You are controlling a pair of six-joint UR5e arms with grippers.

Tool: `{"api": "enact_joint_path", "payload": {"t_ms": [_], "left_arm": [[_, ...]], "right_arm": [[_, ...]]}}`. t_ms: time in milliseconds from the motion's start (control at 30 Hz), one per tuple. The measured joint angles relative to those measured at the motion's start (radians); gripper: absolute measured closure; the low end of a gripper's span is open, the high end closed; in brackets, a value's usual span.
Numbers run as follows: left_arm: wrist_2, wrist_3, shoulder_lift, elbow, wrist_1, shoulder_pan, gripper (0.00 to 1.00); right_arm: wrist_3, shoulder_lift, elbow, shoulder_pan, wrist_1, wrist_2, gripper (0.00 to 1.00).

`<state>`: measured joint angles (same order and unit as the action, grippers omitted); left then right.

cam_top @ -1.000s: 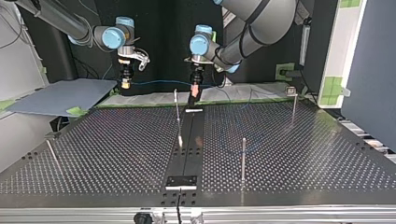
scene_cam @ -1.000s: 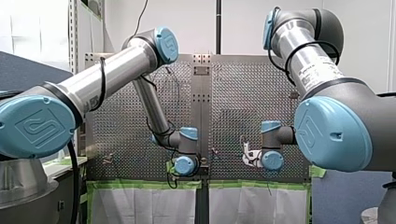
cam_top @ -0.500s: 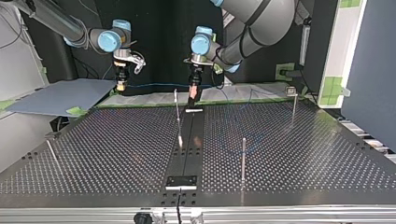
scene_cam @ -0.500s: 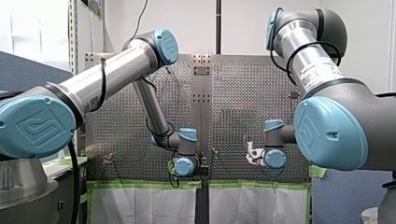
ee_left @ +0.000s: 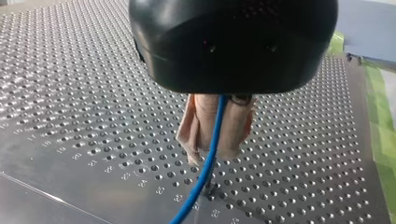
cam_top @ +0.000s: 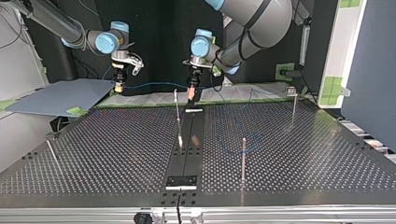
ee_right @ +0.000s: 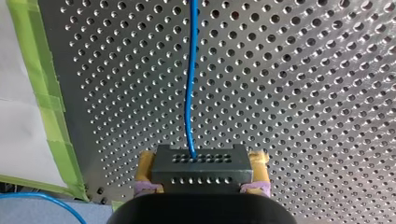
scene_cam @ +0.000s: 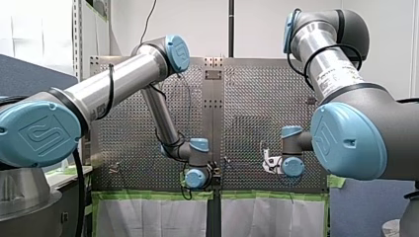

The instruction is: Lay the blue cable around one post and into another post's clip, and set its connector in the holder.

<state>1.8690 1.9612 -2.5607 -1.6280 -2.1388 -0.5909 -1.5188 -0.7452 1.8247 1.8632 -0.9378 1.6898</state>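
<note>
The thin blue cable [cam_top: 154, 85] spans the far edge of the perforated table [cam_top: 289, 154] in the top view, strung between my two grippers. My left gripper [cam_top: 190, 94] hangs at the centre; in the left wrist view its beige pads [ee_left: 231, 135] are shut on the cable [ee_left: 205, 177], which drops toward the plate. My right gripper [cam_top: 118, 87] is at the top view's left. In the right wrist view, the cable [ee_right: 189, 93] runs ahead from a black perforated block [ee_right: 200, 168] held between my right gripper's yellow pads [ee_right: 145, 170]. The connector is that block.
Thin metal posts stand at the centre [cam_top: 176, 105], the right rear [cam_top: 293, 105] and the near right [cam_top: 243, 156]; a leaning one [cam_top: 51, 151] is at the left. A black strip [cam_top: 187, 140] runs down the middle to a small plate [cam_top: 182, 181]. Green tape [ee_right: 44, 102] edges the table.
My right gripper has moved toward the top view's left, drawing the cable out between the grippers. My left gripper has barely shifted.
</note>
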Motion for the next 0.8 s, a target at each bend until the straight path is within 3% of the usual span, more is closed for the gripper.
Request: {"api": "enact_joint_path", "payload": {"t_ms": [467,800], "left_arm": [[-0.018,-0.011,-0.063,0.087,-0.062,0.001,1.0],[-0.002,-0.005,-0.067,0.124,-0.115,0.018,1.0]], "right_arm": [[0.006,0.0,-0.007,-0.005,-0.01,-0.013,1.0],[0.006,0.0,-0.012,-0.01,-0.013,-0.018,1.0]]}}
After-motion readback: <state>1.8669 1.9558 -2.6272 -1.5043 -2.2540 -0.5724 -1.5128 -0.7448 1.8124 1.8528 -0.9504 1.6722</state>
